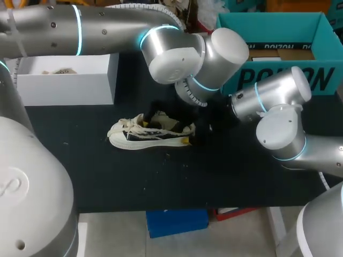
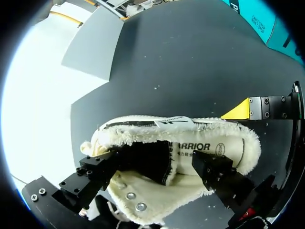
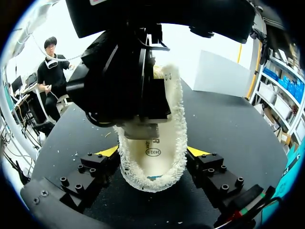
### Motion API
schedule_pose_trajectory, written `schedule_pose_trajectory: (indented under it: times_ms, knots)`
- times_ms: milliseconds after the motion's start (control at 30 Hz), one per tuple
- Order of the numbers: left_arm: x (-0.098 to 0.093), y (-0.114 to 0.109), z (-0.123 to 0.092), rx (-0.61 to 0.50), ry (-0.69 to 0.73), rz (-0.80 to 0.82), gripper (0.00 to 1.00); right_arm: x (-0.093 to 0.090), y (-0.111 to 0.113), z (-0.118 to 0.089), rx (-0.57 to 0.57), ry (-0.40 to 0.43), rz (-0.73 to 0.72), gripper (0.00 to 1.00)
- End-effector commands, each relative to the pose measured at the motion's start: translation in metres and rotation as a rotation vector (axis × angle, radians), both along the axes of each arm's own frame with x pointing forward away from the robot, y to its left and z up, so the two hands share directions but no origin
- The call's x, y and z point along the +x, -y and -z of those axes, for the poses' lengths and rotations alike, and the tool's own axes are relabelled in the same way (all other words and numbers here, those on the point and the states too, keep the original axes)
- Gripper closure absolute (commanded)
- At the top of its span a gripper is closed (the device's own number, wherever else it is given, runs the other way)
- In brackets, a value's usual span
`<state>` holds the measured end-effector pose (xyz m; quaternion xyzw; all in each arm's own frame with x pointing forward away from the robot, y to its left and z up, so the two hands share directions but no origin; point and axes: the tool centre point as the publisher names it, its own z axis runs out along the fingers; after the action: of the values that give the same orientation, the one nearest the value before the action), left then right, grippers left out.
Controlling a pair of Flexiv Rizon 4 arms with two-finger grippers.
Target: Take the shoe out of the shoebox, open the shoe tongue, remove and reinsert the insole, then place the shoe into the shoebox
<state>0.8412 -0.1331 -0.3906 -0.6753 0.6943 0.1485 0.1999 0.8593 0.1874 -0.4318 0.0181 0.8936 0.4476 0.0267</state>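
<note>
A cream fleece-lined shoe (image 1: 153, 134) lies on the black table, toe to the left. My right gripper (image 3: 152, 151) is shut on its heel, a yellow tip pressed against each fleece side. One of those tips (image 2: 238, 110) shows beside the heel in the left wrist view. My left gripper (image 2: 157, 162) hangs over the shoe's mouth, open, its black fingers spread either side of the dark tongue (image 2: 147, 160). The printed insole (image 2: 209, 147) lies inside the shoe. The teal shoebox (image 1: 278, 32) stands at the back right.
A white box (image 1: 64, 80) stands at the back left. My left arm (image 1: 203, 59) crosses above the shoe in the head view. Bare black table (image 1: 161, 176) lies in front of the shoe.
</note>
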Motion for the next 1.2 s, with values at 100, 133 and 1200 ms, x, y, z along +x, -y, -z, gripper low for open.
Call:
schedule_pose_trajectory:
  times_ms: [100, 133, 1200]
  knots:
    - [-0.001, -0.006, 0.011, 0.035, 0.001, -0.008, 0.0, 0.002, -0.001, 0.001, -0.006, 0.0, 0.003, 1.0]
    - [-0.001, -0.006, 0.011, 0.034, 0.002, -0.009, 0.01, 0.002, -0.001, 0.001, -0.006, 0.0, 0.003, 1.0]
    - [0.0, -0.013, 0.007, -0.053, 0.008, -0.022, 1.0, 0.002, -0.001, 0.001, -0.006, 0.0, 0.003, 1.0]
